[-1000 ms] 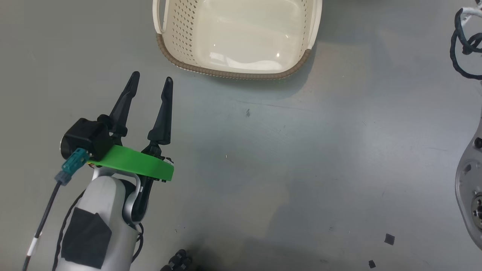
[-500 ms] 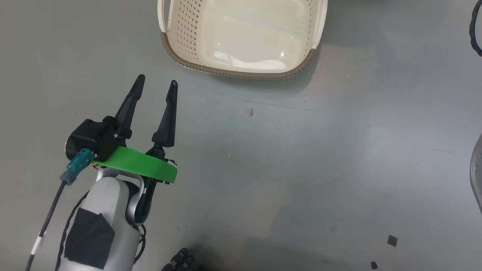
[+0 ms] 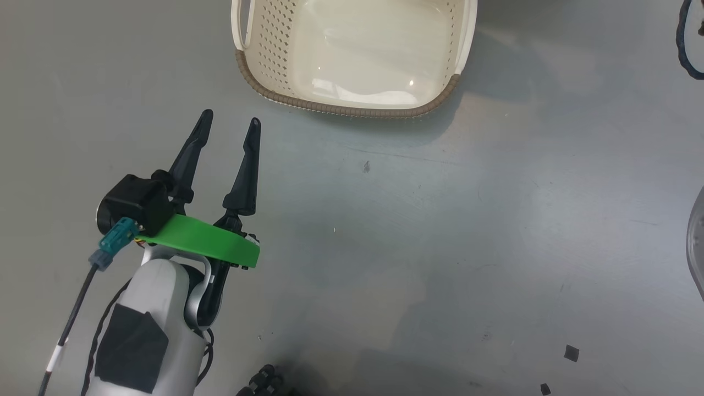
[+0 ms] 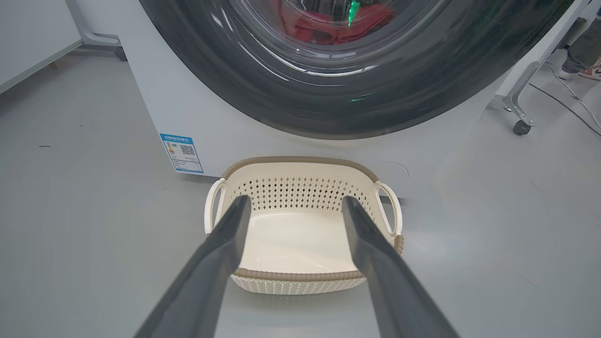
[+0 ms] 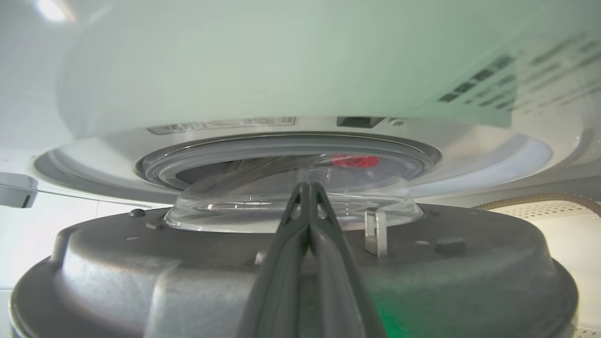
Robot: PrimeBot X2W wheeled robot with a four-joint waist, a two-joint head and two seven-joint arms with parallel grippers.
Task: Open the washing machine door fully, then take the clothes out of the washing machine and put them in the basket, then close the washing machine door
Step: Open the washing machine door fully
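The cream basket (image 3: 341, 110) stands on the grey floor with nothing in it, just ahead of my open left gripper (image 3: 230, 117). In the left wrist view the open fingers (image 4: 220, 263) frame the basket (image 4: 300, 160), which sits below the washing machine door (image 4: 328, 108); red clothes (image 4: 328, 28) show through its glass. My right gripper (image 5: 307, 185) is shut with nothing in it and lies against the door's dark inner side (image 5: 469, 281), which stands ajar. Beyond its glass bowl (image 5: 235, 206) are the washing machine (image 5: 281, 70) and red clothes (image 5: 357, 161) in the drum.
A blue label (image 4: 182, 152) marks the machine's white front. A wheeled frame leg (image 4: 521, 126) and a person's shoe (image 4: 592, 71) are to its right. A black cable (image 3: 687, 49) and a pale piece of my right arm (image 3: 696, 242) sit at the head view's right edge.
The head camera has shifted a little, so the whole picture slid right. The pale part of my right arm has moved further towards the right edge. The left gripper stays open.
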